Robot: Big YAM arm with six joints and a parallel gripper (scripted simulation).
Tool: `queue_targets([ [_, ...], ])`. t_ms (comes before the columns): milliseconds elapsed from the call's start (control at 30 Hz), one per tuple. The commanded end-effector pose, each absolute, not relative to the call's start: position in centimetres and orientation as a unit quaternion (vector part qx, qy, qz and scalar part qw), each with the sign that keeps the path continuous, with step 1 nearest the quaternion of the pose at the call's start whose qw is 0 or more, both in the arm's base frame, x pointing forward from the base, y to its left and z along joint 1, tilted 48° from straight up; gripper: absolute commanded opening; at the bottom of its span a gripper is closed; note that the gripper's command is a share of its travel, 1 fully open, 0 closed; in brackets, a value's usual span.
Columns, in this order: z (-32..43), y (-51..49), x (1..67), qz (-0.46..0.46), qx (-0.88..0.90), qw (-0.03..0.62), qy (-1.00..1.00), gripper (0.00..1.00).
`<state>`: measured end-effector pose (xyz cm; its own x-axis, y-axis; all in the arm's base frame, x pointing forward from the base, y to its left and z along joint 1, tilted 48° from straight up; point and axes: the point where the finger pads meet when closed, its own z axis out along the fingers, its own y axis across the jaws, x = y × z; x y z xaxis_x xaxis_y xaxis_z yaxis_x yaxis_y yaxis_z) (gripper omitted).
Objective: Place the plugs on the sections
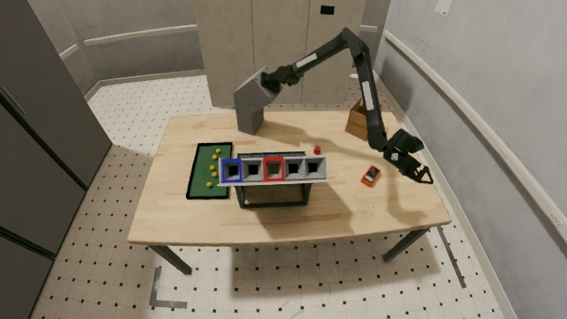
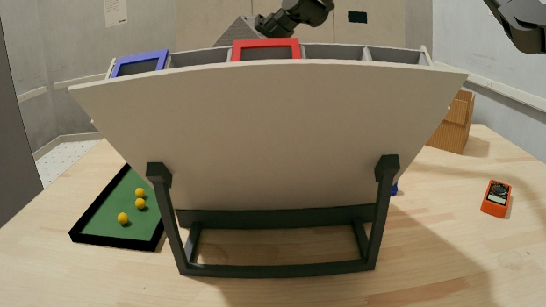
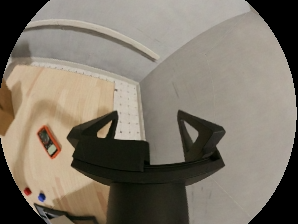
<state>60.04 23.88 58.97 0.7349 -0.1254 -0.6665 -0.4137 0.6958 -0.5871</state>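
A row of several grey funnels [image 1: 298,169] stands on a dark frame [image 2: 272,268] in the middle of the table. The blue-banded funnel [image 1: 232,169] [image 2: 140,61] is at the left end in the top view. The red-banded funnel [image 1: 273,169] [image 2: 266,47] is in the middle. A pale cover [image 2: 272,132] hides the pipes and sections. The red plug [image 1: 317,149] [image 3: 27,191] stands behind the rack. The blue plug [image 2: 393,189] [image 3: 41,196] peeks out beside a frame leg. My gripper [image 1: 425,174] [image 3: 147,113] is open and empty, above the table's right edge, far from both plugs.
A green tray [image 1: 197,175] [image 2: 103,224] with yellow marbles [image 1: 212,167] [image 2: 140,193] lies left of the rack. An orange device [image 1: 371,175] [image 2: 496,198] [image 3: 48,141] lies on the right. A cardboard box [image 1: 357,120] [image 2: 454,127] stands at the back right. The grey arm base [image 1: 250,105] stands behind.
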Motion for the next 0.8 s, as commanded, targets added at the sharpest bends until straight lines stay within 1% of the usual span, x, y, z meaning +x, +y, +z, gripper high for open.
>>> queue_targets([
  [0, 60.3, 23.4, 59.5, 0.079, -0.377, 0.856, 0.345, 1.0],
  [533, 60.3, 23.4, 59.5, 0.079, -0.377, 0.856, 0.345, 1.0],
  [767, 63.4, 20.6, 57.4, 0.079, -0.377, 0.856, 0.345, 1.0],
])
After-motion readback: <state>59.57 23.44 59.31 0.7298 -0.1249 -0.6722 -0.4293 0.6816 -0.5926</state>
